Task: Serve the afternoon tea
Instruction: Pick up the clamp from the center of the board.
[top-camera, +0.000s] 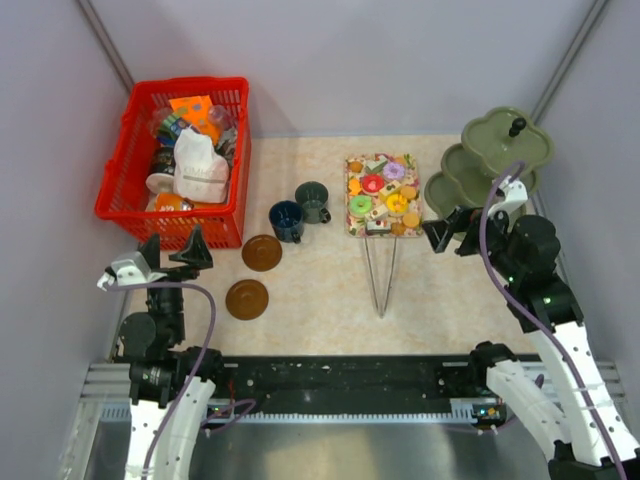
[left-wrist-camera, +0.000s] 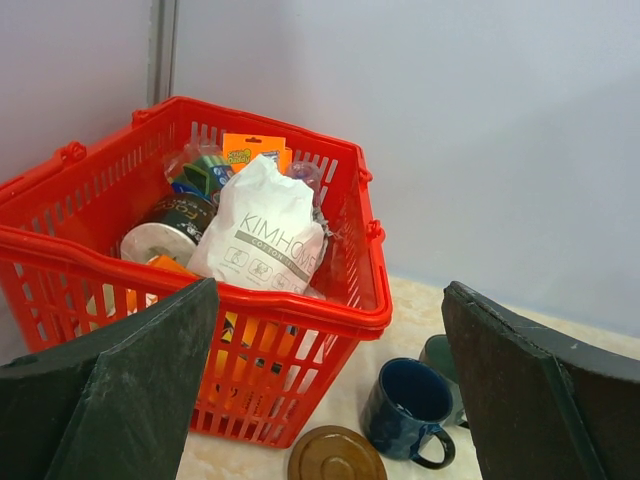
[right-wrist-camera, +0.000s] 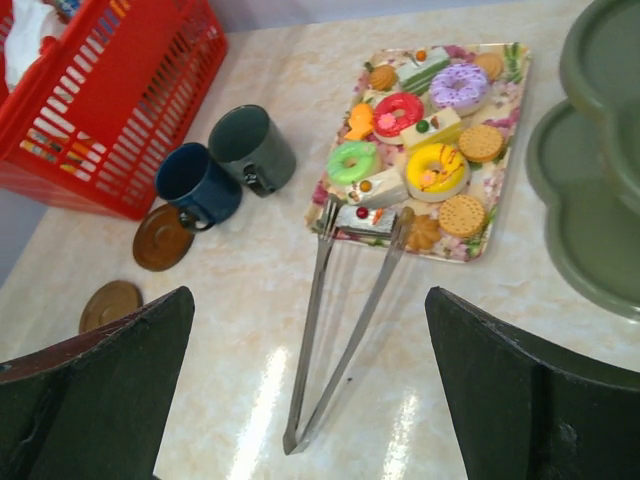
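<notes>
Toy pastries and doughnuts (top-camera: 383, 194) lie on a flowered tray at the table's middle back, also in the right wrist view (right-wrist-camera: 420, 140). A navy mug (top-camera: 287, 221) and a dark-green mug (top-camera: 313, 201) stand left of the tray. Two brown saucers (top-camera: 261, 252) (top-camera: 247, 299) lie in front of the mugs. The olive-green three-tier stand (top-camera: 490, 160) is at the back right. My left gripper (top-camera: 172, 247) is open and empty, above the table near the basket's front. My right gripper (top-camera: 452, 232) is open and empty, between tray and stand.
A red plastic basket (top-camera: 175, 160) full of mixed clutter stands at the back left. Thin metal tongs (top-camera: 381, 270) lie in front of the tray, tips resting on its near edge. Grey walls close in the left, back and right sides.
</notes>
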